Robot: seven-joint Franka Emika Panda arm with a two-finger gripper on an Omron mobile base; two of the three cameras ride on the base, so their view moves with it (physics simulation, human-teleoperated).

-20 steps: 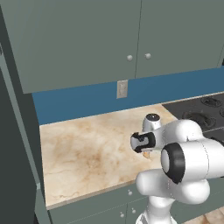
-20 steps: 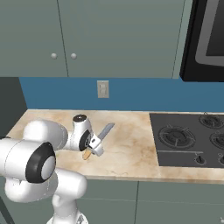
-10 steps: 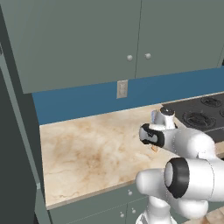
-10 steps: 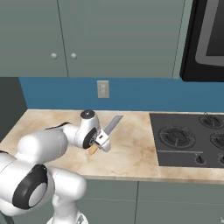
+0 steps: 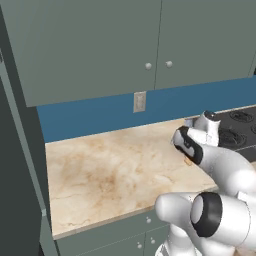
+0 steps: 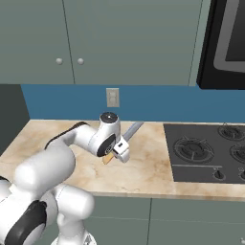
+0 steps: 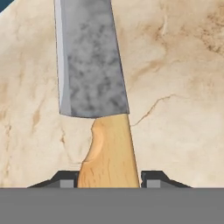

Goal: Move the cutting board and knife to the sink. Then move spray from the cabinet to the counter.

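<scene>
Knife held above tabletop, blade pointing away from tool toward far-right, toward blue back wall; long axis in line with tool. Orange-tan handle between tool's fingers. Black stovetop to right. Tool partly closed, gripping knife handle.

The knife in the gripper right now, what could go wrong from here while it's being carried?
The gripper holds the knife by the end of its wooden handle only, with the whole blade sticking out ahead, so it could tilt or slip during a swing. In the right base view the blade points toward the blue wall above the counter, near the stovetop; a wide turn might strike either.
</scene>
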